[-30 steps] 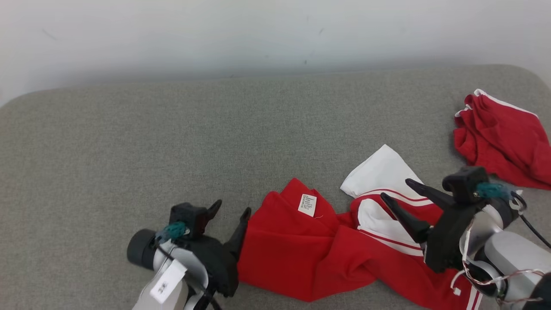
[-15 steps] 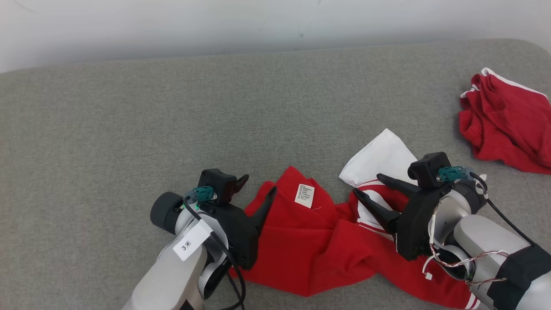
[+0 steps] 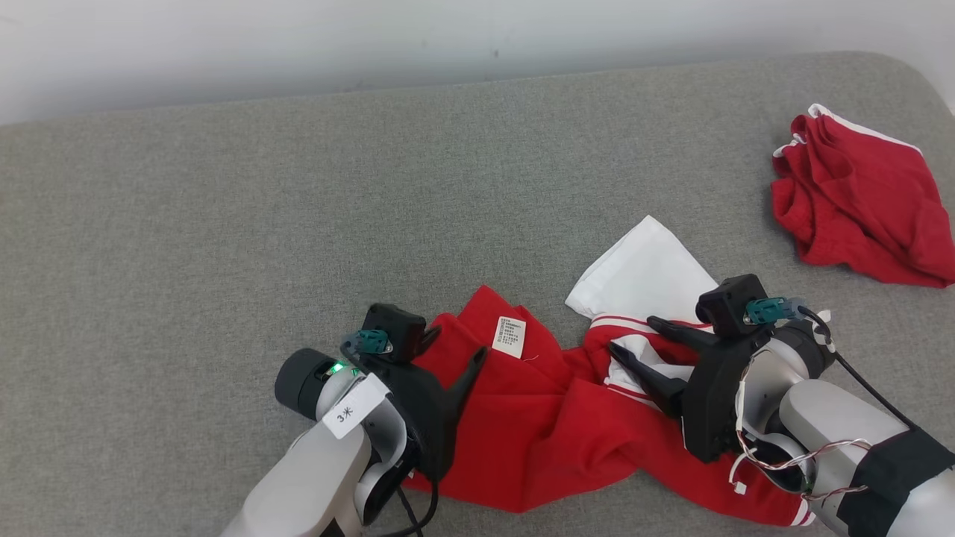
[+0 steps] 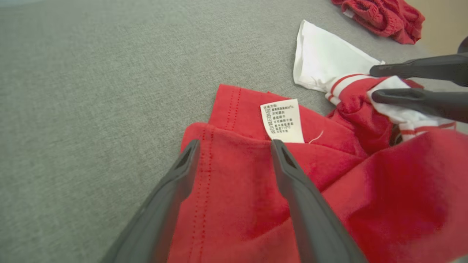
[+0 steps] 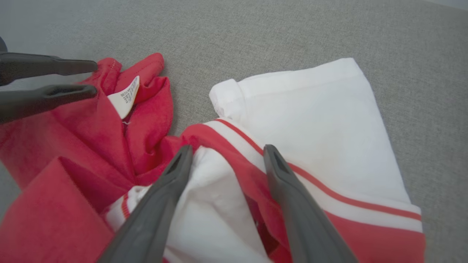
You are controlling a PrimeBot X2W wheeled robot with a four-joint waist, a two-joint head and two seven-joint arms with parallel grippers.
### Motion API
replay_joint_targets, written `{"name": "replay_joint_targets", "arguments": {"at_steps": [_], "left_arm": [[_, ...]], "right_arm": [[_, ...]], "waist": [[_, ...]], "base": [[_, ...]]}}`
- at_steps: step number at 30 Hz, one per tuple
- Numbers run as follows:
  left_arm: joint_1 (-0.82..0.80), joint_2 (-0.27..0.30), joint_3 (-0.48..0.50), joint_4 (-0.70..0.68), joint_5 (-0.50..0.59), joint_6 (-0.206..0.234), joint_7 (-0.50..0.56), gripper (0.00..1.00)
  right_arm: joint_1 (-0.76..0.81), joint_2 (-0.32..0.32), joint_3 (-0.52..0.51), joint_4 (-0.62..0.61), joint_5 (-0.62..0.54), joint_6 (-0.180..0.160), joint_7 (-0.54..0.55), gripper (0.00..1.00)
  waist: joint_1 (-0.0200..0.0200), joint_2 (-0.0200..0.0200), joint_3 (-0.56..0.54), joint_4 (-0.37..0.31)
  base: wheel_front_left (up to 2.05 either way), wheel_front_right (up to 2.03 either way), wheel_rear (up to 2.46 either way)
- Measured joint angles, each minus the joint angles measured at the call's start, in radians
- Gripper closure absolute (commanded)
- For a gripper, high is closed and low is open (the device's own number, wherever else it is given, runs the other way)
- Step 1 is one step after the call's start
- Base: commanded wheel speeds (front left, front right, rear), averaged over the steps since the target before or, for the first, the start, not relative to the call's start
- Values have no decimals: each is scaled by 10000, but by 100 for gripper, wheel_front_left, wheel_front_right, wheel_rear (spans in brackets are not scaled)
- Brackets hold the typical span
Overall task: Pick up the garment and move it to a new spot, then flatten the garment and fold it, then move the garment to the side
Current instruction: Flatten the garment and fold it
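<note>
Lying crumpled, garment under left gripper, right gripper, jaws spread.

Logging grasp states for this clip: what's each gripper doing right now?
Left gripper: open, holding nothing, at the red hem of the garment.
Right gripper: open, holding nothing, at its white striped part.
</note>
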Motion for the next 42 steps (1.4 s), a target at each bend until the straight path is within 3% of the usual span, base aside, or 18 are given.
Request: {"name": "replay_joint_targets", "arguments": {"at_steps": [1, 3, 4, 5, 6, 11, 18, 26, 27, 28, 29, 42], "left_arm": [[-12, -2, -35, 96, -96, 58, 2, 0], [-137, 13, -261, 268, -353, 113, 96, 5], [-186, 0, -270, 301, -424, 146, 92, 44], [-209, -2, -290, 326, -562, 173, 82, 75], [-222, -8, -299, 412, -625, 203, 82, 100], [-347, 2, -431, 612, -972, 345, -40, 100], [-843, -10, -105, 828, -1147, 763, -752, 100], [-970, -13, -305, 1095, -1313, 840, -1110, 100], [-965, -13, -343, 1106, -1396, 855, -1168, 100], [-965, -12, -393, 1122, -1513, 857, -1204, 29], [-964, -13, -453, 1137, -1576, 859, -1254, 0], [-951, -6, -953, 1672, -1831, 848, -1317, 0]], "right_arm": [[-1, 4, 19, 46, 0, 25, 4, 0], [0, -17, 61, 132, 0, 73, 50, 53], [-4, -15, 82, 157, 0, 73, 82, 80], [-4, -12, 88, 159, 0, 73, 81, 100], [-12, 0, 104, 165, 0, 77, 81, 100], [-161, 21, 56, 194, 4, 148, -90, 100], [-420, 40, -591, 134, 65, 159, -1198, 100], [-385, 31, -660, 299, 163, 173, -1682, 100], [-376, 38, -629, 339, 173, 174, -1685, 52], [-363, 46, -617, 362, 171, 174, -1703, 0], [-359, 56, -629, 384, 173, 174, -1785, 0], [-147, -123, -320, 184, 196, 247, -1850, 0]], "waist": [[0, 0, 5, -2], [0, 0, 18, 16], [0, 0, 33, 30], [0, 0, 43, 46], [1, 0, 50, 60], [0, 0, 50, 117], [0, 0, -34, 183], [0, 0, -127, 256], [0, 0, -132, 261], [0, 0, -135, 264], [0, 0, -136, 265], [0, -2, -244, 218]], "base": [[0, 0, 0], [0, 0, 0], [0, 0, 0], [0, 0, 0], [0, 0, 0], [0, 0, 0], [0, 0, 0], [0, 0, 0], [0, 0, 0], [0, 0, 0], [0, 0, 0], [0, 0, 0]]}}
